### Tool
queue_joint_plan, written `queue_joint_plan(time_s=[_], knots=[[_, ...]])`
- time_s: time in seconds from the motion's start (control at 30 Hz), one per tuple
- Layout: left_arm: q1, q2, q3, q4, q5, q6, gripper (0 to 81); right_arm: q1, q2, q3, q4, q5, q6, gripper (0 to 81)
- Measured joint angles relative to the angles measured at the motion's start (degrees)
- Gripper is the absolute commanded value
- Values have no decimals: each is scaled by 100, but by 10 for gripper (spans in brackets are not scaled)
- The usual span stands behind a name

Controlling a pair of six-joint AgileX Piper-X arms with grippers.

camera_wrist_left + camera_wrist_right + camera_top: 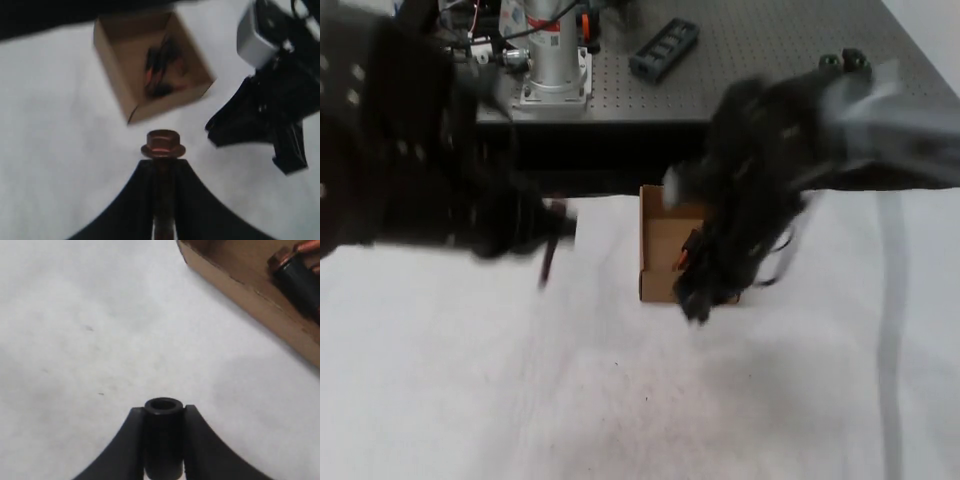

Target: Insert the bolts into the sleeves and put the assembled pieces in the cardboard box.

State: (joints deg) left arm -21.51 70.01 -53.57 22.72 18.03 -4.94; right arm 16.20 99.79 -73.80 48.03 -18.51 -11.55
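Observation:
My left gripper [163, 172] is shut on a copper bolt [163, 145], whose flanged head sticks out past the fingertips. My right gripper [164, 415] is shut on a black sleeve [163, 437], its open bore facing outward. The cardboard box [125, 95] lies on the white cloth just beyond the bolt, with assembled black and copper pieces [160, 67] inside. In the right wrist view the box's wall [250, 295] and one assembled piece [297, 277] sit off to one side. In the high view the box [660, 245] sits between the two blurred arms, and the right gripper [705, 300] hangs at its front corner.
White cloth [620, 400] covers the bench in front. Behind it, a grey perforated table [770, 60] carries a metal post [552, 55] and a black tray [663, 47]. The right arm [270, 110] hangs close beside the box.

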Motion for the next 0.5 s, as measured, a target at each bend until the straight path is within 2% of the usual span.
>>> queue_joint_plan(time_s=[0.17, 0.23, 0.37, 0.5], knots=[[-40, -80, 382, -2463, 1755, -2208, 6, -33, -1997, 1275, -1044, -968, 593, 53], [-90, -67, 524, -3094, 1966, -2595, 6, 39, -2333, 2003, -1666, -1415, 1009, 53], [-238, -48, 599, -3555, 2274, -2861, 6, 508, -3170, 3200, -3066, -1811, 1777, 53], [-364, -48, 604, -3629, 2475, -2924, 6, 834, -3386, 3719, -4121, -1931, 2469, 53]])
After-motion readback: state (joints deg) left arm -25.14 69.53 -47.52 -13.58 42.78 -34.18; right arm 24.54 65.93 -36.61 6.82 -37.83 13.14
